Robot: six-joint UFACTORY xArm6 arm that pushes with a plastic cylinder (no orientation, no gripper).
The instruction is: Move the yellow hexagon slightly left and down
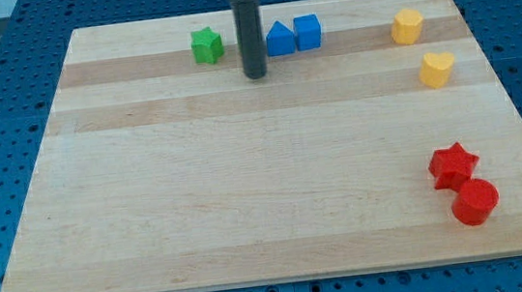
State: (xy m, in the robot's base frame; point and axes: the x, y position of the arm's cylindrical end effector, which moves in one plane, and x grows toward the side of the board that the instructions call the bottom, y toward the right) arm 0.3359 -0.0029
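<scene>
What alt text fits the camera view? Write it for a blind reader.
My tip rests between the green block and blue triangle, far from the yellow hexagon at the wooden board's top right.

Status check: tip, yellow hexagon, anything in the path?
My tip near the view's top, between green block and blue triangular block. Yellow hexagon far to the view's right, untouched. Yellow heart-shaped block just below-right of it.

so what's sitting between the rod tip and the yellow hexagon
In the camera view, the blue triangular block and the blue cube sit just right of my tip, slightly above the direct line to the yellow hexagon. Beyond them it's bare board.
</scene>
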